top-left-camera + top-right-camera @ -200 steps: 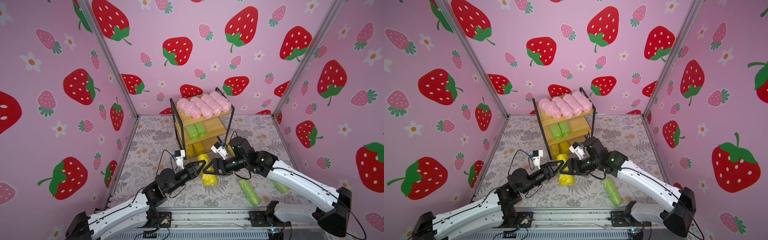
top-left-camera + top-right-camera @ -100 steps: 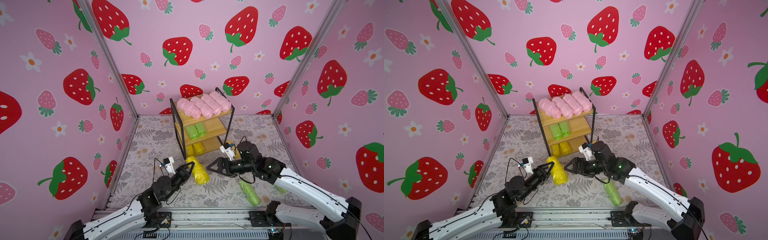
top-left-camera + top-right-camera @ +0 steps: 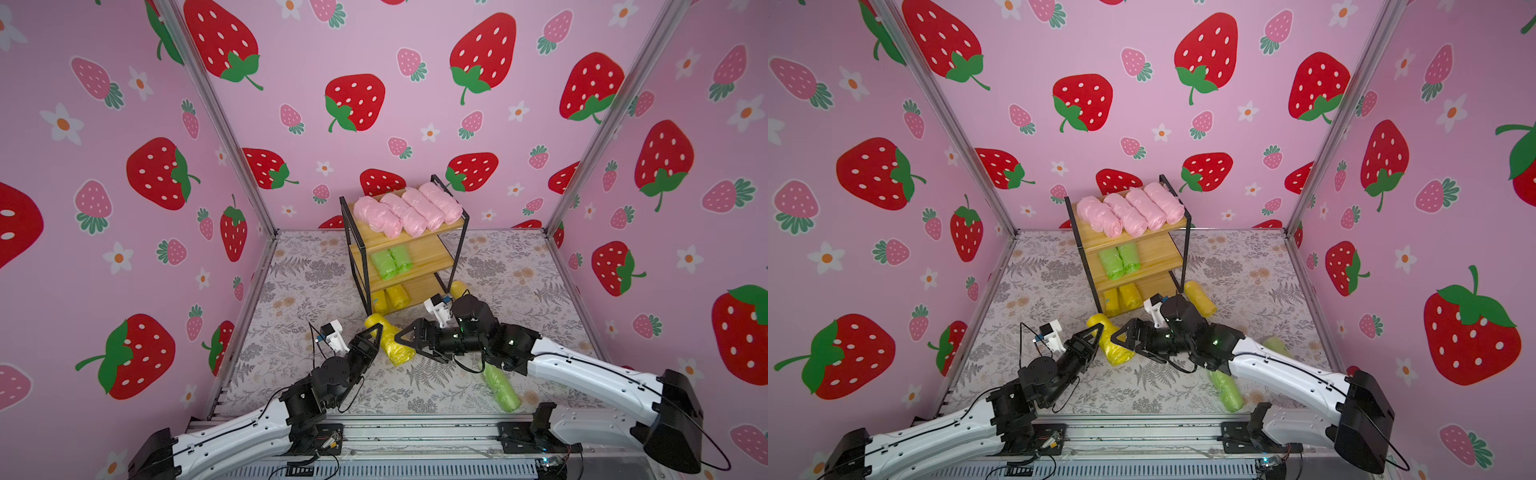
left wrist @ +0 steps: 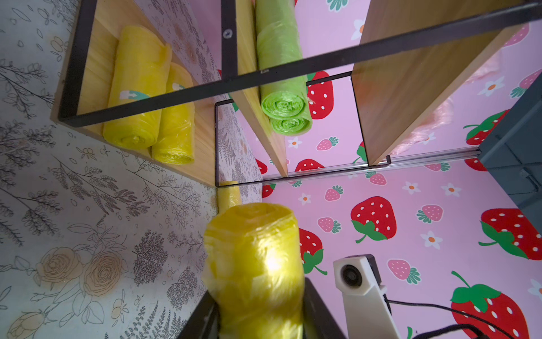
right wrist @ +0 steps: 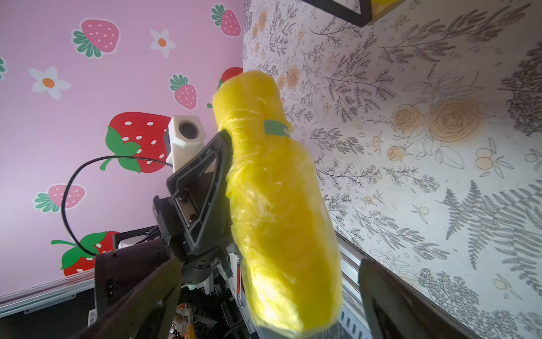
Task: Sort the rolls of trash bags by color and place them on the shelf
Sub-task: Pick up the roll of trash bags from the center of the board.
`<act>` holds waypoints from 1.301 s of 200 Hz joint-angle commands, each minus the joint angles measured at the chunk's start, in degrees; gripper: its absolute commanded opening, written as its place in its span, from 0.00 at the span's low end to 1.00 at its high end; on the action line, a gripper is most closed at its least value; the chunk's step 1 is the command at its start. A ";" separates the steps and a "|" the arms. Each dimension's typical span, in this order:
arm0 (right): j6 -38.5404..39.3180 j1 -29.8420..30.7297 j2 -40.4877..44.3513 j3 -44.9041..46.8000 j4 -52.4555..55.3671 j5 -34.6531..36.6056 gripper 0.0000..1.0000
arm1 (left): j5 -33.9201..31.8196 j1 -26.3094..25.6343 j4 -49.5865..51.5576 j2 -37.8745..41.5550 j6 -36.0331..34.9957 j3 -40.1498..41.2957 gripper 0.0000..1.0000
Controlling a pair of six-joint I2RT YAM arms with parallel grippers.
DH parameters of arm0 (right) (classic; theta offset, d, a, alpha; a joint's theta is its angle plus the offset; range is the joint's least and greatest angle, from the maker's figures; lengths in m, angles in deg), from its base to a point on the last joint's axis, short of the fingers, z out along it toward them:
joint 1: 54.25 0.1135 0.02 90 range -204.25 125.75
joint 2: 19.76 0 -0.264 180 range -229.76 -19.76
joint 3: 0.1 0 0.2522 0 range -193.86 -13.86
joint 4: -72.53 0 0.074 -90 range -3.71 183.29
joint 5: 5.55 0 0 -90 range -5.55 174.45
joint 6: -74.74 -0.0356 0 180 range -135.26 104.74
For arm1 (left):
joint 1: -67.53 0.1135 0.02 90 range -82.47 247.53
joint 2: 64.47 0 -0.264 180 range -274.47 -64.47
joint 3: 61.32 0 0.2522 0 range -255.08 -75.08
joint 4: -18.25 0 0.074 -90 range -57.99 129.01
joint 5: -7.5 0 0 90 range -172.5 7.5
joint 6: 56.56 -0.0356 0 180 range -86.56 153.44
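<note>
In both top views my left gripper (image 3: 385,338) (image 3: 1106,338) is shut on a yellow roll (image 3: 390,343) (image 3: 1113,343), held off the floor in front of the shelf (image 3: 415,239) (image 3: 1142,241). In the left wrist view the roll (image 4: 255,264) fills the gap between that gripper's (image 4: 259,318) dark fingers. My right gripper (image 3: 411,348) (image 3: 1133,348) (image 5: 269,281) faces it, wide open, its fingers on either side of the roll's (image 5: 278,205) near end. The shelf holds several pink rolls (image 3: 409,210) on top, two green rolls (image 3: 390,262) in the middle and two yellow rolls (image 3: 392,297) at the bottom.
A loose yellow roll (image 3: 459,287) (image 3: 1200,298) lies on the floor right of the shelf. One green roll (image 3: 500,388) (image 3: 1227,390) lies near the front rail under my right arm, and another green roll (image 3: 1277,345) lies behind that arm. Pink strawberry walls close in three sides.
My right gripper opened wide. The left arm brought the yellow roll lower and a little to the left. The right gripper has since come back up to the roll's end.
</note>
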 commanded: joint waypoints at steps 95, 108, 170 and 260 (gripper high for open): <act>-2.76 2.98 -4.91 -0.66 -6.14 0.08 0.74 | -0.99 -0.52 -3.34 -1.04 0.18 -3.80 0.00; -2.68 3.46 -5.42 -0.69 -6.41 0.46 0.69 | -1.07 -0.50 -3.25 -0.96 0.07 -3.81 0.00; -3.30 3.74 -6.02 -0.08 -8.31 1.19 0.27 | -1.16 -0.54 -2.56 -0.35 0.05 -3.64 0.00; 3.88 0.34 -4.87 1.72 -2.94 7.01 0.00 | -2.81 -0.49 15.39 5.53 3.21 -6.10 1.00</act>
